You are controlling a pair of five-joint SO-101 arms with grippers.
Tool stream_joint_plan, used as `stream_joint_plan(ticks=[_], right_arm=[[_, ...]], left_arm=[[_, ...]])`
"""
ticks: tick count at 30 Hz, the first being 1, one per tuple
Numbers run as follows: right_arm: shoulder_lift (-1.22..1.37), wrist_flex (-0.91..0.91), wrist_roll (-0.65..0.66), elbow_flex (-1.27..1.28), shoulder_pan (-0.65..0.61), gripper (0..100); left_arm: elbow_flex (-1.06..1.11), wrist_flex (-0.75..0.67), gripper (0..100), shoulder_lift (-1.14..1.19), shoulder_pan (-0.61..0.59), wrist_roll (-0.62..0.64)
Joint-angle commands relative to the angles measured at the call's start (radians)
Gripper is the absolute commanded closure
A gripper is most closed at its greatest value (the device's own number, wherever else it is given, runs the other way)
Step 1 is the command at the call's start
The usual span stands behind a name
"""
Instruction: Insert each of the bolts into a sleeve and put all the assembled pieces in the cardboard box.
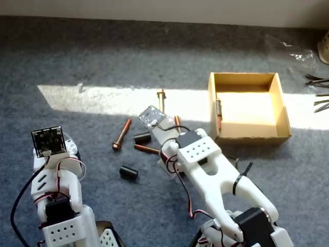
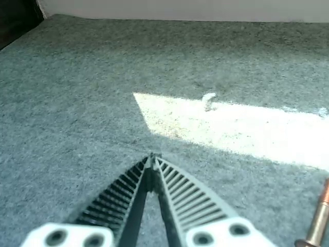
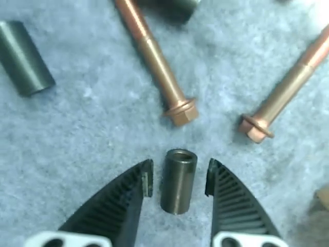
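My right gripper [image 3: 180,166] is open and low over the carpet, one finger on each side of a dark sleeve [image 3: 178,181] that lies between them untouched. Just beyond it lie two copper bolts [image 3: 155,64] [image 3: 287,88], heads toward the gripper, and two more sleeves [image 3: 23,57] [image 3: 172,6]. From above, the right arm [image 1: 198,149] covers that spot; loose bolts [image 1: 122,134] [image 1: 147,149] [image 1: 161,98] and sleeves [image 1: 142,138] [image 1: 129,172] lie around it. The cardboard box [image 1: 280,110] holds one piece [image 1: 218,114] by its left wall. My left gripper [image 2: 152,160] is shut and holds nothing, above bare carpet.
A bolt [image 2: 318,216] lies off to one side of the left gripper. The left arm [image 1: 54,175] stands at the front left. Dark tools [image 1: 317,92] and a plastic bag [image 1: 293,49] lie at the far right beyond the box. A sunlit strip crosses the carpet.
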Motion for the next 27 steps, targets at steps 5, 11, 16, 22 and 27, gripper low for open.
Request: stream_joint_plan(ticks=[5,11,16,22,27], right_arm=[[-0.033,-0.047,0.003,0.03,-0.005,84.2],[-0.033,-0.048,0.008,0.039,0.021,84.2],[-0.016,-0.076,0.021,0.042,0.036,84.2],[0.14,-0.077,0.021,0.035,0.035,84.2],[0.114,-0.081,0.02,0.044,0.033,84.4]], left_arm=[[-0.01,-0.02,99,-0.007,0.007,-0.005],[-0.01,-0.02,99,-0.007,0.007,-0.005],[-0.01,-0.02,99,-0.005,0.007,-0.005],[-0.01,-0.02,99,-0.005,0.007,-0.005],[-0.01,-0.02,99,-0.005,0.007,-0.005]])
